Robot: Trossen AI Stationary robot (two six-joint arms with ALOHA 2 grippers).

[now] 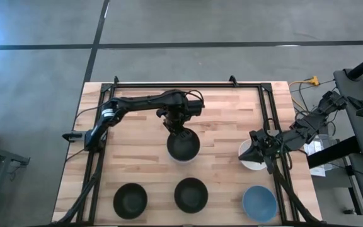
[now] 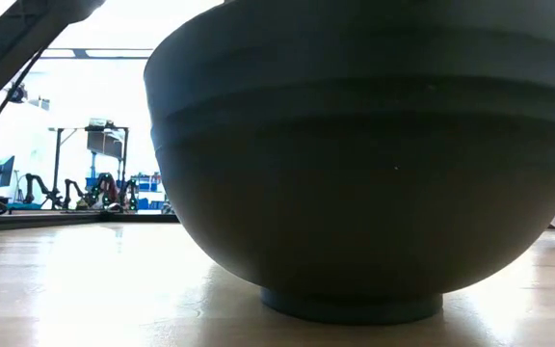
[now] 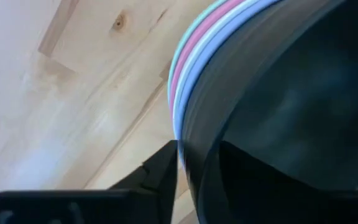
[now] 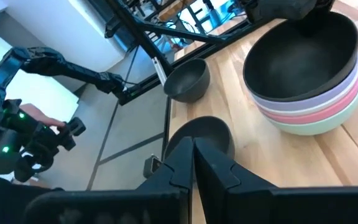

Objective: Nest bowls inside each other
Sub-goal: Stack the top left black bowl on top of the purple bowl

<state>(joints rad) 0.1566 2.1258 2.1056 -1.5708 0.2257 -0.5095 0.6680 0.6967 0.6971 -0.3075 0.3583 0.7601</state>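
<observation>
A stack of bowls (image 1: 183, 146) stands mid-table on its foot: mint at the bottom, then pink and lavender, with a black bowl (image 4: 303, 53) on top. My left gripper (image 1: 176, 128) reaches down at the stack's far rim and is partly open at the black bowl (image 3: 291, 118). My right gripper (image 1: 253, 151) is shut and sits over a white bowl (image 1: 252, 162) near the table's right edge; its wrist view shows nothing between the fingers (image 4: 193, 144). Two black bowls (image 1: 130, 200) (image 1: 190, 194) and a blue bowl (image 1: 259, 203) stand along the near edge. My left gripper straddles the top black bowl's rim (image 3: 185, 158) on the far side of the stack. One finger (image 3: 163, 171) is outside the wall and the other (image 3: 247, 165) is inside the hollow. The fingers come from above, pointing down. The bowl sits nested in the lavender bowl (image 3: 180, 106).
A black metal frame (image 1: 188, 84) runs round the table's far, left and right sides. In the low view a dark bowl (image 2: 364, 164) stands on its foot ring close to the camera and hides most of the table. Bare wood lies left of the stack (image 1: 131, 145).
</observation>
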